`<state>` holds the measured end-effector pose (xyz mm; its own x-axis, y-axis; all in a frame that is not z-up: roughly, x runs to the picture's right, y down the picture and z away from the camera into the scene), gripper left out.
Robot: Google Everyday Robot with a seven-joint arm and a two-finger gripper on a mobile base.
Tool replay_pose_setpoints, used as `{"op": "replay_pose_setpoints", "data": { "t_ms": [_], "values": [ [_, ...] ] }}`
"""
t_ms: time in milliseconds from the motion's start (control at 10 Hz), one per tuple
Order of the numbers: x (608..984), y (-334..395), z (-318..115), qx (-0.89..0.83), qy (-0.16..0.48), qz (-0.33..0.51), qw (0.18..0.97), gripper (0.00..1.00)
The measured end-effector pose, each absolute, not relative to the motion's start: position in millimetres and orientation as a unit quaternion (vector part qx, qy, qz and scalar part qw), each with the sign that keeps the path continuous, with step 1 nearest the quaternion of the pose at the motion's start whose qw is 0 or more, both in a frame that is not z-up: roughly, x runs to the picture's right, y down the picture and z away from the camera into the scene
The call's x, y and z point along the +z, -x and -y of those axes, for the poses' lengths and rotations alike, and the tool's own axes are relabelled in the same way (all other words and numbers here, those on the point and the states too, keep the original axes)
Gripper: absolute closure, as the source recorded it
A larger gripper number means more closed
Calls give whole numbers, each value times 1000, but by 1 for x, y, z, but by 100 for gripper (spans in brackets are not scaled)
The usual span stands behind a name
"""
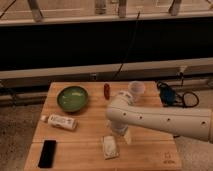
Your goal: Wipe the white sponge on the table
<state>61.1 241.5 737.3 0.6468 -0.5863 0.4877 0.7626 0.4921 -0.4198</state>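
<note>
Wiping hasn't started, I'd say: the white sponge (110, 147) lies untouched near the worktop's (80, 145) front edge, with the gripper (127, 136) hanging just beside it. It's open.

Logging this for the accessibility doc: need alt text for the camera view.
A white robot arm reaches in from the right over the table, its gripper close beside the white sponge near the front edge. Also on the table: a green bowl, a white tube, a black phone, a small red object and a clear cup.
</note>
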Motion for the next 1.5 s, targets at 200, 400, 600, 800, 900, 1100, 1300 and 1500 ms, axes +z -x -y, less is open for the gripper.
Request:
{"op": "replay_pose_setpoints", "data": {
  "t_ms": [200,400,600,800,900,1100,1300,1500],
  "values": [
    [737,-56,-248,-405,313,145,847,20],
    [735,-48,-258,-413,311,155,842,20],
    [736,-42,-264,-420,310,164,837,20],
    [738,-40,-269,-427,308,172,833,20],
    [739,-40,-272,-428,308,176,831,20],
    [742,-39,-277,-431,305,184,829,20],
    [745,-39,-282,-431,305,191,828,20],
    [744,-41,-284,-431,303,193,828,20]
  ]
}}
